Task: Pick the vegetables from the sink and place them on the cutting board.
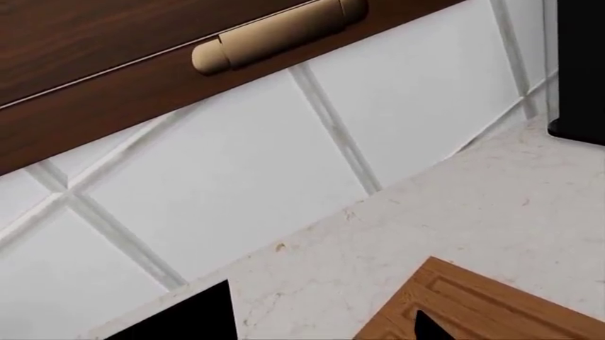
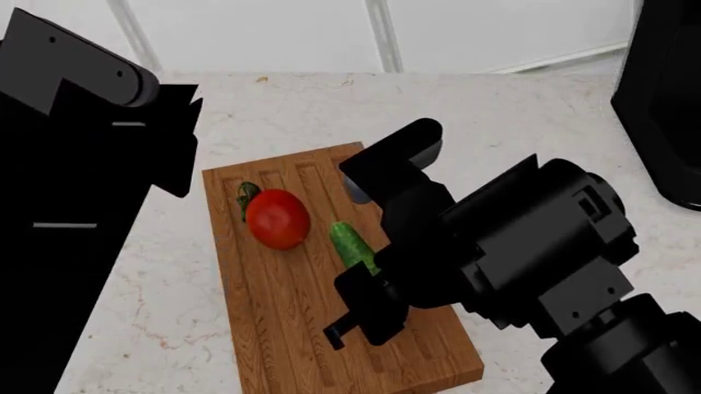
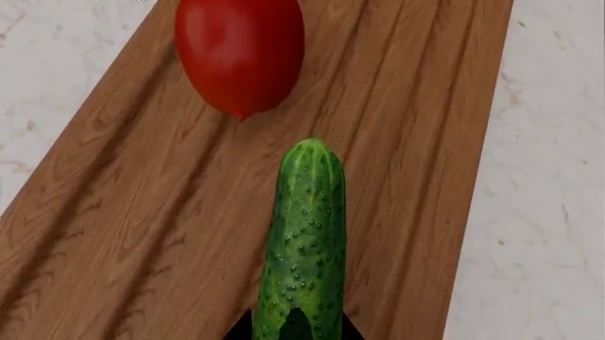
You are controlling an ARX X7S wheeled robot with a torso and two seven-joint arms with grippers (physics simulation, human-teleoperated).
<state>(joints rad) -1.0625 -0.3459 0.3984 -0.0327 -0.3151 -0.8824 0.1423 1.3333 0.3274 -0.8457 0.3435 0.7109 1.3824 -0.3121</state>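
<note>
Left wrist view: only a cutting board [image 1: 472, 308] corner on the desk [image 1: 454, 212]; left hand's state untellable.

Head view: tomato [image 2: 277, 218] lies on the board, right hand [image 2: 367, 308] nearer.

Right wrist view: cucumber [image 3: 304, 234] held endwise, pointing toward the tomato along the grooves.

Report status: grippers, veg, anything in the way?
Right gripper over the cutting board, cucumber between its jaws. Tomato on the board, apart from the cucumber. Left gripper's state unclear, off beside the board. Nothing in the way.
</note>
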